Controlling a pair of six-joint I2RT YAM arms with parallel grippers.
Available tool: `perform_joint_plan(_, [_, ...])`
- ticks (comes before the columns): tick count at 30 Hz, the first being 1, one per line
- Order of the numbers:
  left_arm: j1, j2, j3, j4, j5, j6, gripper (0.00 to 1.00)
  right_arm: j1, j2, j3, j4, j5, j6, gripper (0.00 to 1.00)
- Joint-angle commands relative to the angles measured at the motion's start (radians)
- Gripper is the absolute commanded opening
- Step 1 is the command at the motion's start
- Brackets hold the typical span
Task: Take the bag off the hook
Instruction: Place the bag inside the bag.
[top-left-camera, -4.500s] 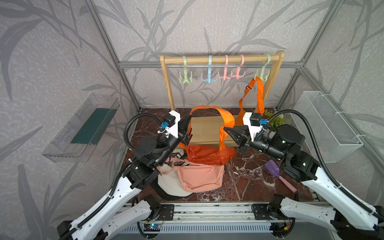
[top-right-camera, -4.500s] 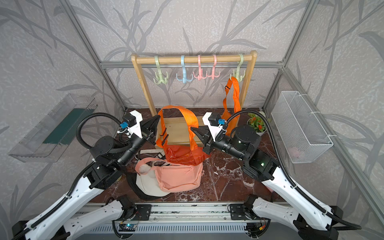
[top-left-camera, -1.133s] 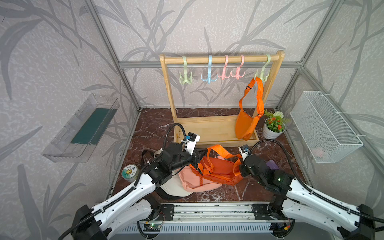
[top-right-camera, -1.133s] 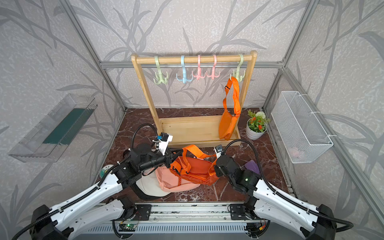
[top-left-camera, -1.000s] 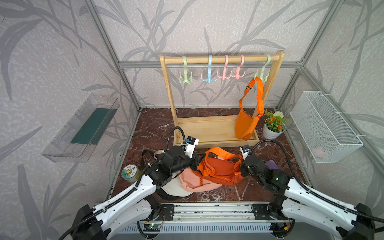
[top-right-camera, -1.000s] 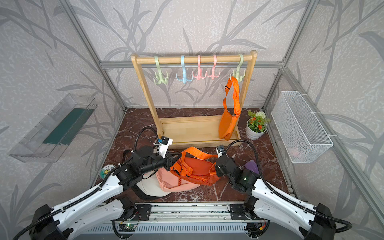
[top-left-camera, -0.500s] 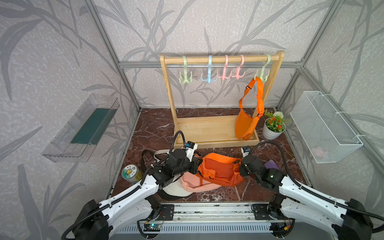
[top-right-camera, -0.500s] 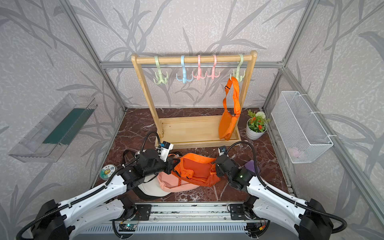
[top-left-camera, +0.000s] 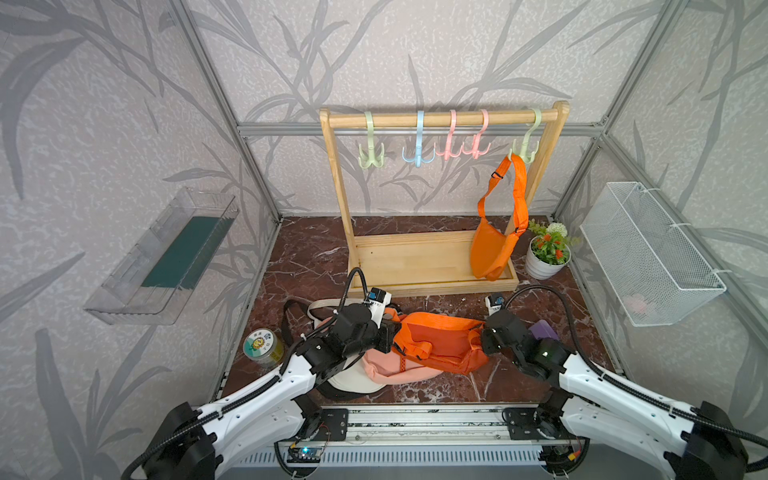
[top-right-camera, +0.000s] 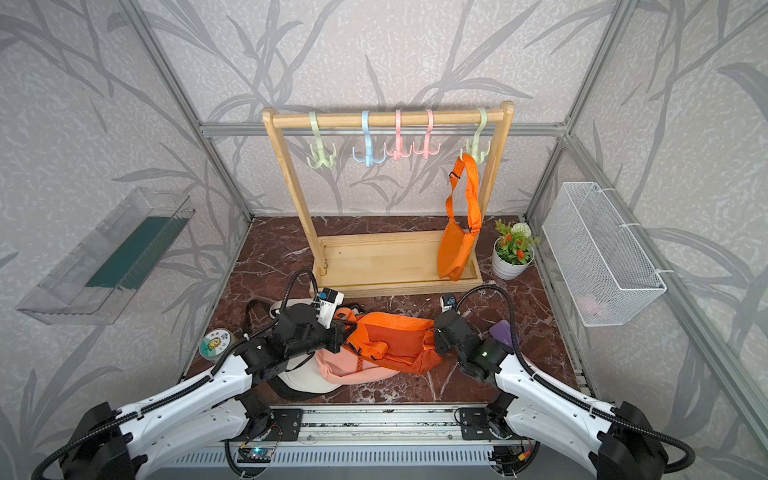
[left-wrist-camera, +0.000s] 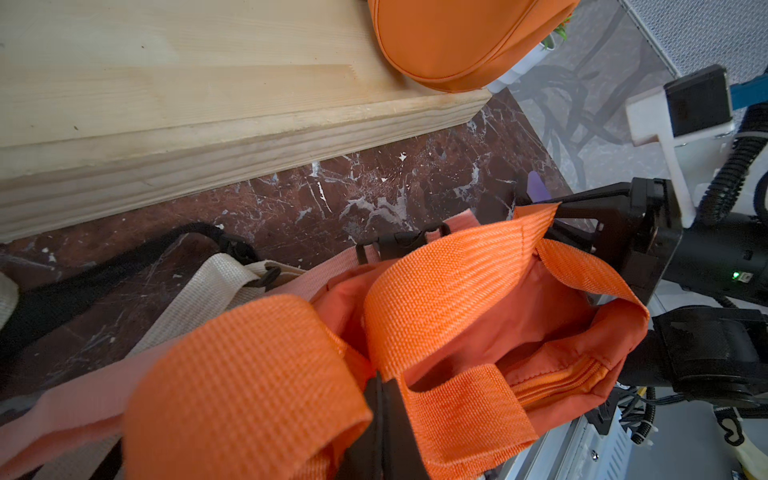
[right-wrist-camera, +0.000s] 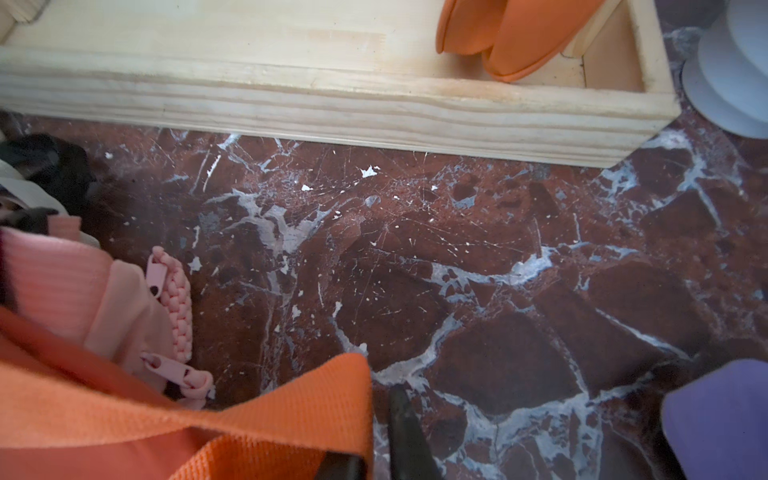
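Marble table (top-left-camera: 316, 249), red-brown; leaf-patterned walls (top-left-camera: 415, 62). We note the orange bag (top-left-camera: 440, 340) lies flatter than before. Left gripper (left-wrist-camera: 382, 399) pinches its strap (left-wrist-camera: 449, 270); right gripper (top-left-camera: 484, 340) jaws slightly parted.

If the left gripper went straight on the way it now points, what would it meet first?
Probably the orange bag lying on the table: the left gripper, shut on its strap, points straight into it. The right gripper lies beyond, though depth is unclear.

White left arm (top-left-camera: 257, 390), white right arm (top-left-camera: 615, 382), both slim with black joints (top-left-camera: 353, 328) and bulky black bases (top-left-camera: 183, 436), ribbed black cables (left-wrist-camera: 733, 170) along each, white camera brackets (top-left-camera: 380, 301) with blue tabs, green light (left-wrist-camera: 736, 274) on right wrist
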Motion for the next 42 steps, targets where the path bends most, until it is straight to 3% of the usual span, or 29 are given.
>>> perform_joint_plan(1, [-0.002, -0.069, -0.015, 0.014, -0.033, -0.019, 0.10, -0.005, -0.076, 0.052, -0.047, 0.030, -0.015, 0.32])
perform_joint_plan(3, [-0.003, -0.115, -0.030, 0.032, -0.037, -0.022, 0.25, -0.005, -0.116, 0.060, -0.048, 0.030, -0.033, 0.45])
perform_joint_plan(5, [-0.002, -0.164, -0.050, 0.055, -0.043, -0.029, 0.43, -0.006, -0.149, 0.073, -0.056, 0.036, -0.050, 0.50])
perform_joint_plan(8, [-0.001, -0.225, -0.065, 0.071, -0.052, -0.031, 0.55, -0.006, -0.188, 0.091, -0.071, 0.046, -0.065, 0.53])
perform_joint_plan(17, [-0.002, -0.290, -0.034, 0.030, -0.094, 0.007, 0.57, -0.006, -0.270, 0.110, -0.073, 0.090, -0.086, 0.54])
perform_joint_plan(28, [-0.001, -0.226, 0.039, 0.045, -0.122, 0.049, 0.61, -0.006, -0.284, 0.134, -0.064, 0.111, -0.114, 0.54])
perform_joint_plan(35, [-0.002, -0.171, 0.040, 0.091, -0.107, 0.007, 0.60, -0.006, -0.273, 0.133, -0.046, 0.077, -0.109, 0.54])
perform_joint_plan(42, [-0.001, -0.193, 0.041, 0.058, -0.118, 0.012, 0.60, -0.006, -0.274, 0.145, -0.074, 0.065, -0.130, 0.55])
